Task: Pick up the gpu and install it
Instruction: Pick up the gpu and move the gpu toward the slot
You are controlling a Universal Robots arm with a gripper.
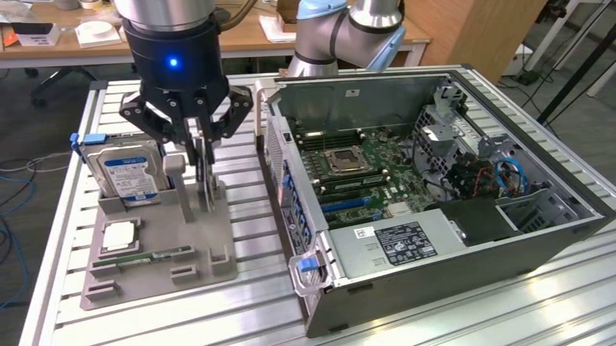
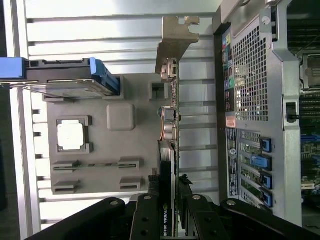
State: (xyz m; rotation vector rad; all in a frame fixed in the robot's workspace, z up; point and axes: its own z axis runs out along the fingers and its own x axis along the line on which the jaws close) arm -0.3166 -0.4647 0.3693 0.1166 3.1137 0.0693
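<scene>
The gpu (image 1: 206, 189) is a thin dark card standing on edge over the grey holder (image 1: 144, 277). My gripper (image 1: 199, 155) comes down on it from above, with one finger on each flat side, shut on the card. In the wrist view the gpu (image 2: 168, 165) runs edge-on away from my gripper (image 2: 169, 212) and ends in its silvery bracket (image 2: 176, 37). Whether its lower edge still rests in the holder (image 2: 120, 145) I cannot tell. The open computer case (image 1: 539, 216) lies at the exterior view's right, its motherboard (image 1: 361, 169) exposed.
On the holder are a silver hard drive with a blue label (image 1: 130, 173), a square processor (image 1: 117, 236) and a green memory stick (image 1: 154, 256). The case's rear panel (image 2: 250, 100) stands close beside the gpu. Another robot arm (image 1: 337, 32) rises behind the case. Everything sits on a slatted metal table (image 1: 250, 310).
</scene>
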